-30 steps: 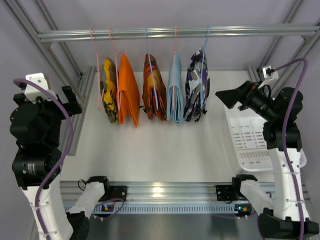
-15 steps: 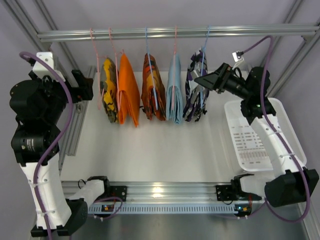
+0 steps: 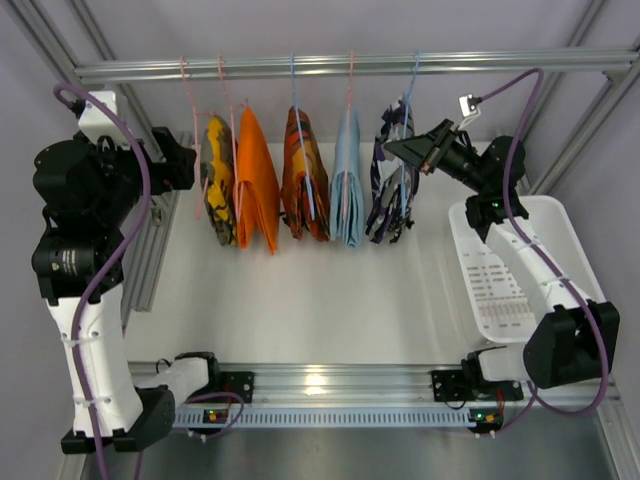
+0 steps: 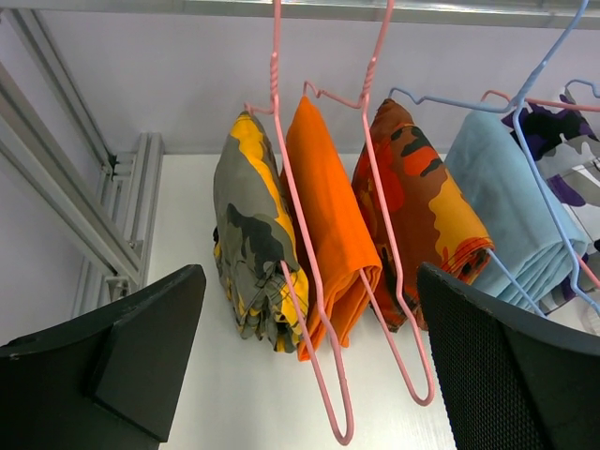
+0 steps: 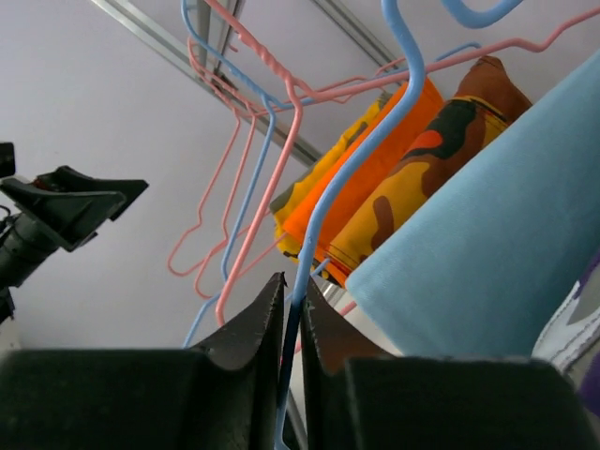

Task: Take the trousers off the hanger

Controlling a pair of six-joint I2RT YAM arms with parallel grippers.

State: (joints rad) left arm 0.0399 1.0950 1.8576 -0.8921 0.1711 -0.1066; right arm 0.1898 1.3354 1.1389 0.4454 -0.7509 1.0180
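Note:
The trousers [image 3: 392, 178], in a purple, white and grey print, hang folded over the light-blue wire hanger [image 3: 412, 92] at the right end of the rail. My right gripper [image 3: 394, 150] is shut on that hanger's wire just above the fabric. In the right wrist view the blue hanger wire [image 5: 328, 202] runs straight down between the closed fingers of the right gripper [image 5: 292, 298], and a corner of the trousers [image 5: 583, 345] shows at lower right. My left gripper [image 3: 186, 160] stands open near the left end of the rail. In its own view the left gripper [image 4: 309, 281] faces the pink hangers, and the trousers [image 4: 551, 133] peek in at far right.
Other garments hang on the rail [image 3: 350, 66]: a yellow-grey one [image 3: 218, 180], a plain orange one [image 3: 256, 180], an orange-and-black one [image 3: 306, 175] and a plain light-blue one [image 3: 350, 185]. A white basket [image 3: 520, 270] lies on the table at the right.
My right arm has swung from above the basket to the hanger and its jaws have closed on the blue wire. The left arm has moved to the right and turned toward the rail, still open.

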